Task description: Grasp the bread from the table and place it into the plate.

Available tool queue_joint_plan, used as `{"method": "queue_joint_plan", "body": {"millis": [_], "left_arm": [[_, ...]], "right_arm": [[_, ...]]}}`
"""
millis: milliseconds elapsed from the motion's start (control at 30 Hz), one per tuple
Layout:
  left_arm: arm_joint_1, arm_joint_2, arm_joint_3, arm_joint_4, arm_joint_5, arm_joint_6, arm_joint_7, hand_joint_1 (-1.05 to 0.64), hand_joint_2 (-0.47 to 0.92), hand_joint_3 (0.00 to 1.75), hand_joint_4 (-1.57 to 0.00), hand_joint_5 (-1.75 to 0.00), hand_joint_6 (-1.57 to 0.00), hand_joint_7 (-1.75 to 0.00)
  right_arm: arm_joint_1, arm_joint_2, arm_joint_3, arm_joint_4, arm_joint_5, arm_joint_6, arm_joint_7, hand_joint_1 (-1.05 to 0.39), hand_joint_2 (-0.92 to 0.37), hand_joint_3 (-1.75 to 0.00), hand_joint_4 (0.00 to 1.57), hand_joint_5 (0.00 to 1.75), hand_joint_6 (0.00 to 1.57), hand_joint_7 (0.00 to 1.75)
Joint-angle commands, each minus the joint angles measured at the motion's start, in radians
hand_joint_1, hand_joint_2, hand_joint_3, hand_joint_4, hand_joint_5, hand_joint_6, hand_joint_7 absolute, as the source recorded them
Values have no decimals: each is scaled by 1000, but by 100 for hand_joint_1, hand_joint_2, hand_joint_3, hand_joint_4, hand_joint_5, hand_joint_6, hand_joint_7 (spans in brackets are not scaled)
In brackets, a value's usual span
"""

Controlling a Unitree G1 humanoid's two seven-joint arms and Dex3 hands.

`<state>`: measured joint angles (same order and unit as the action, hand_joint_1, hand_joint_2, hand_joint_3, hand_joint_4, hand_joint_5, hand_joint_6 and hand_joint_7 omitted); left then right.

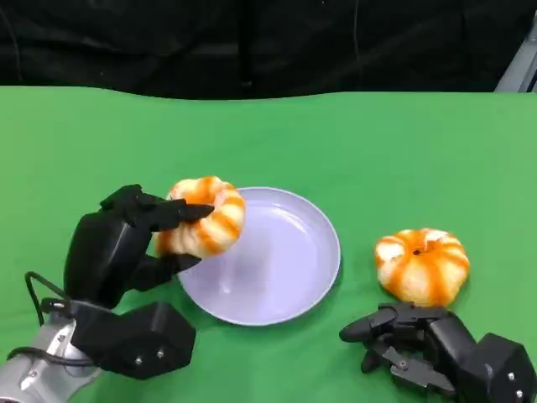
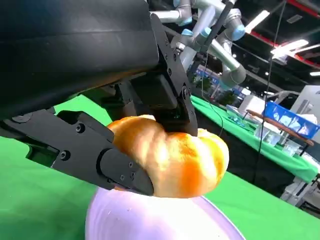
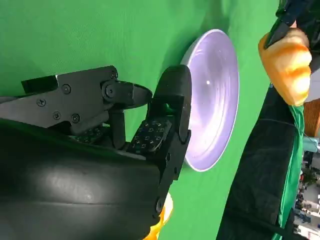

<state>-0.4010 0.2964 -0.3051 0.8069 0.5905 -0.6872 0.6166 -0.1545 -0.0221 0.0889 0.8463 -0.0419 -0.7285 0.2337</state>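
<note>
Right robot hand [image 1: 419,348] low on the tabletop [image 1: 377,143], fingers loosely spread; left robot hand [image 1: 126,248] gripping bread [image 1: 204,217] over the plate [image 1: 285,269] rim.

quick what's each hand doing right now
Left hand: holding a bread over the plate's left rim.
Right hand: open, holding nothing, resting near the second bread.
</note>
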Motion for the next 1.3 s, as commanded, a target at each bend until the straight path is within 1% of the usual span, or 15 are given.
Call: {"method": "queue_joint_plan", "body": {"millis": [33,200,333,700,900,1100,1200,1300], "left_arm": [[-21,-28,-29,24,11,-29,-34,0,92,5,-87,-97,-126,-17],[-36,-43,-43,46,18,-41,-49,0,92,8,-89,-92,-128,-14],[-55,-60,-61,80,40,-49,-35,-2,92,8,-86,-102,-129,-12],[-94,-88,-79,139,32,-47,-82,-1,92,12,-81,-107,-128,-9],[-123,-104,-91,186,41,-36,-90,-2,92,11,-85,-93,-128,-6],[-127,-104,-94,194,40,-40,-86,-2,92,11,-86,-90,-128,-5],[-153,-116,-104,242,40,-15,-117,-4,92,11,-83,-87,-125,-4],[-159,-118,-108,254,38,-14,-119,-4,92,11,-82,-86,-124,-3]], "right_arm": [[10,-11,-2,20,-10,12,-5,-5,-92,-40,79,126,103,51],[6,-10,-1,28,-13,3,-9,-4,-92,-40,78,128,103,51],[4,-6,1,29,-16,2,-17,-5,-92,-40,79,130,104,52],[1,-7,2,31,-18,0,-20,-4,-92,-40,78,132,103,52],[4,-7,4,20,-23,6,-24,-4,-92,-40,77,131,103,52],[4,-7,4,20,-23,7,-24,-4,-92,-40,77,132,103,52],[10,-7,7,11,-26,9,-27,-4,-92,-39,76,131,102,51],[11,-7,8,8,-27,11,-28,-5,-92,-39,77,130,102,51]]}}
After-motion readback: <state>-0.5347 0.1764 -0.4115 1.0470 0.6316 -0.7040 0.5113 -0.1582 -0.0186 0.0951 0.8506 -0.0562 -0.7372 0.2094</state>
